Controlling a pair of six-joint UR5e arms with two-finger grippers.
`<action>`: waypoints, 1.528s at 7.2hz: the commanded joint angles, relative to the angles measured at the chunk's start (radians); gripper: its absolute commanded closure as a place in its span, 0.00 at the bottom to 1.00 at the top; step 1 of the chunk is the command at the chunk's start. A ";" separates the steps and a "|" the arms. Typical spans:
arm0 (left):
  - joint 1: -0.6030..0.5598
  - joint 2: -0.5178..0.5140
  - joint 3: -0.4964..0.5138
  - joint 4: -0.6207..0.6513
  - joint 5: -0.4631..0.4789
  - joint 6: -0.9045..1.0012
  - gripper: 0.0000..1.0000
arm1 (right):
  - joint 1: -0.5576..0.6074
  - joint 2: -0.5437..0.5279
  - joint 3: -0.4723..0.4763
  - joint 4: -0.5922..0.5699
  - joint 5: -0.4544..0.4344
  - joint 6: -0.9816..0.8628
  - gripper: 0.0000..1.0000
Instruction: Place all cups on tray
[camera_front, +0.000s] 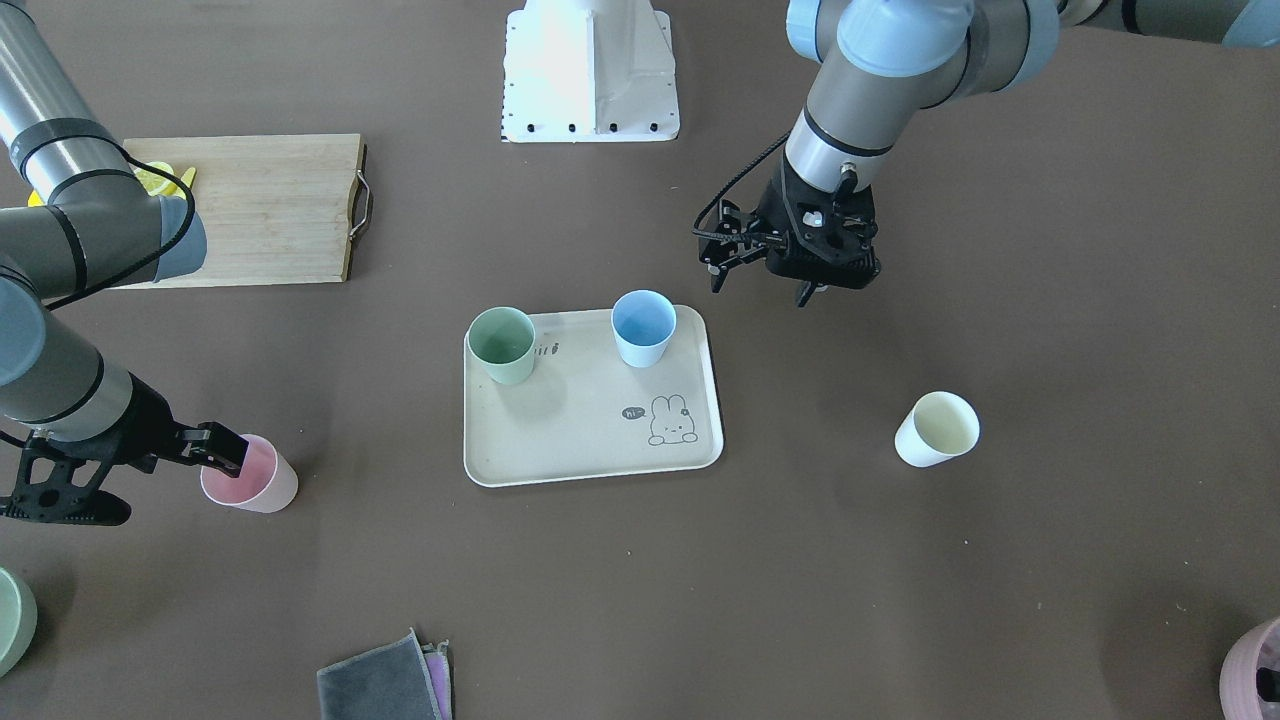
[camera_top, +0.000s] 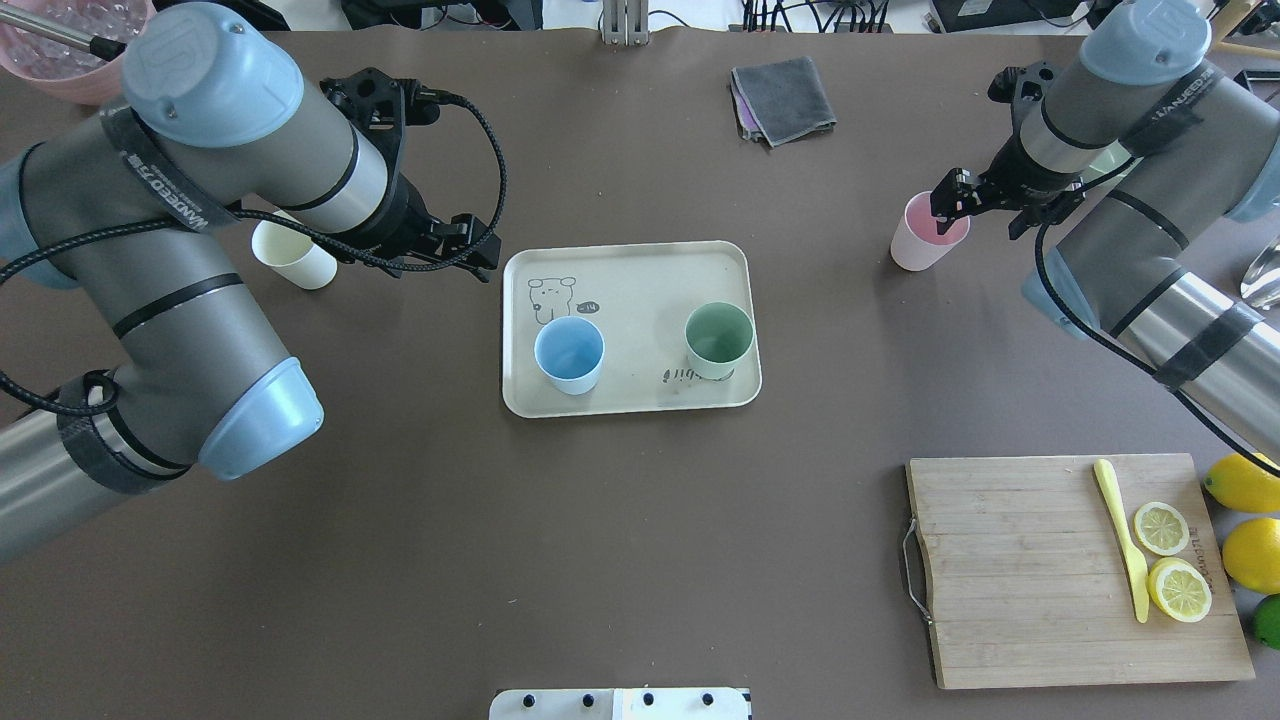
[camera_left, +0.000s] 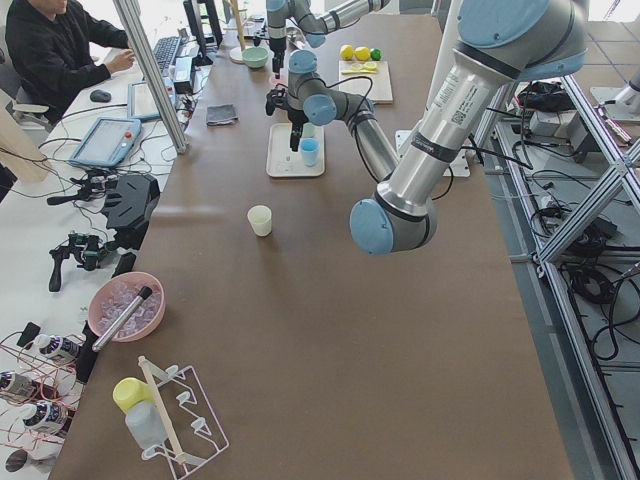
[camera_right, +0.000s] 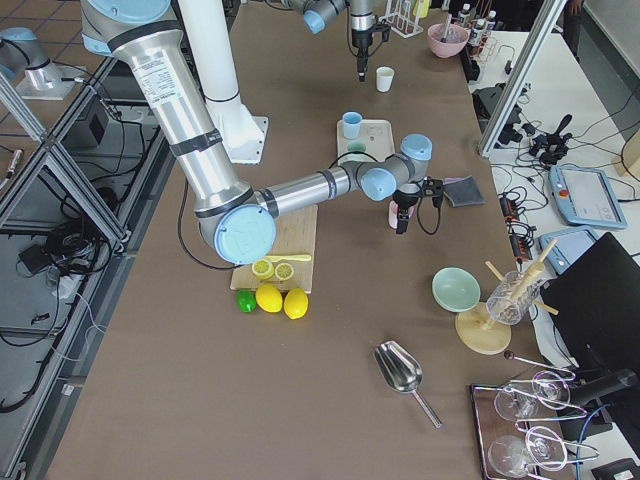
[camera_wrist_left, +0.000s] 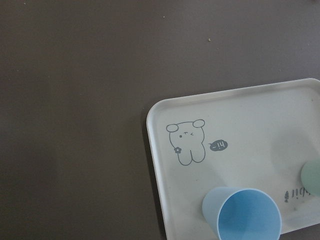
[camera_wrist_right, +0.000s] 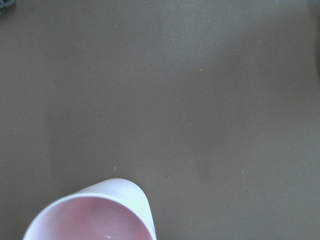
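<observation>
The tray is laid with its long axis across the table, left to right, and 2 cups, the green cup and the blue cup, are stood upright on it, mouths up. The pink cup is stood on the table well to the right, its rim met by the right hand, whose grip cannot be judged. The cream cup is stood upright to the left, near the left hand, which is held open and empty.
</observation>
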 joint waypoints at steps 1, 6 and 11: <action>-0.092 0.030 -0.003 0.018 -0.061 0.120 0.04 | -0.025 -0.001 -0.028 0.047 -0.002 -0.004 1.00; -0.236 0.082 0.063 0.047 -0.126 0.414 0.04 | 0.093 0.025 0.015 0.040 0.185 -0.010 1.00; -0.254 0.144 0.295 -0.201 -0.124 0.512 0.04 | 0.110 0.169 0.127 -0.150 0.241 0.038 1.00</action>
